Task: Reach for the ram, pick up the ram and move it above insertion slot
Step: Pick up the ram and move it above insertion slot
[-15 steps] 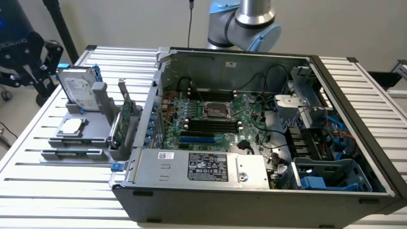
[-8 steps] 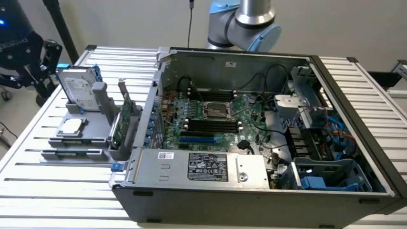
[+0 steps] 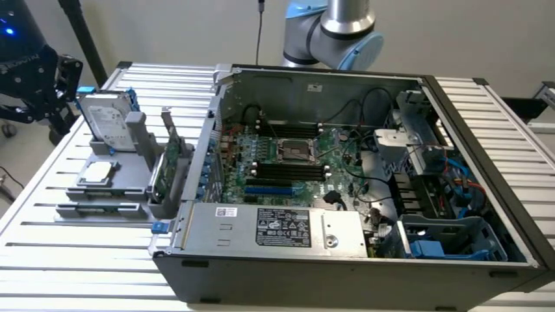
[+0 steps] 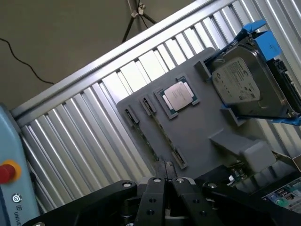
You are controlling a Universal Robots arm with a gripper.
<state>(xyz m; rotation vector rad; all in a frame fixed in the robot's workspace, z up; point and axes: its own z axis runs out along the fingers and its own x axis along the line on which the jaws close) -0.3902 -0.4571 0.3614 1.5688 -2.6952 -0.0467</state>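
Evidently the reach has barely begun. The ram [image 3: 100, 208] lies flat in the front-most groove of the grey holder [image 4: 197, 136], which sits on the desk [image 3: 78, 273] to the exterior view's left of the open computer case [image 3: 260, 266]. In the wrist view the end effector [image 4: 164, 172] looks down on that holder from well apart, its fingers pressed together with nothing between them.

To do the reach well, I judge that the fingers must spread before the descent and be turned to close across the thin faces of the stick, near its middle, so it hangs level. The approach is best made straight down over the groove, on the side away from the upright green card [image 3: 165, 172] and the hard drive [image 3: 106, 120] further back on the holder. The black memory slots [image 3: 286, 170] inside the case are unoccupied.
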